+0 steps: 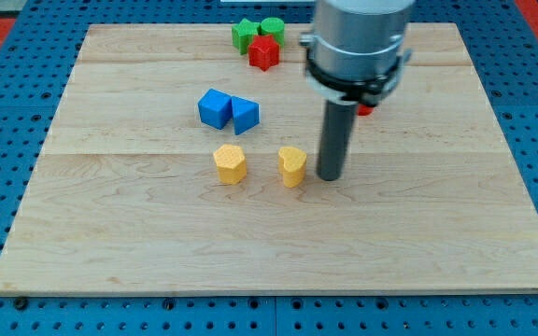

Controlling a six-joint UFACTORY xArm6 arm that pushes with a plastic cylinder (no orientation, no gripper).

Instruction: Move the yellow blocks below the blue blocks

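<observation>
- My tip [330, 176] rests on the wooden board [418, 252], just to the view's right of one yellow block [292, 166]; close beside it, contact not clear.
- No pincer on this rig: a plain dark rod, so nothing to stand apart or together.
- Second yellow block [231, 163] sits to the view's left of the first, a gap between them (both look like short faceted pieces, exact shape uncertain).
- Blue cube [215, 108] and blue wedge-like block [245, 115] touch each other, just above the yellow pair toward the view's top.
- Green star-like block [245, 35], green cylinder [272, 28] and red star-like block [263, 53] cluster at the board's top edge.
- A further red block [366, 109] shows only as a sliver behind the rod's housing.
</observation>
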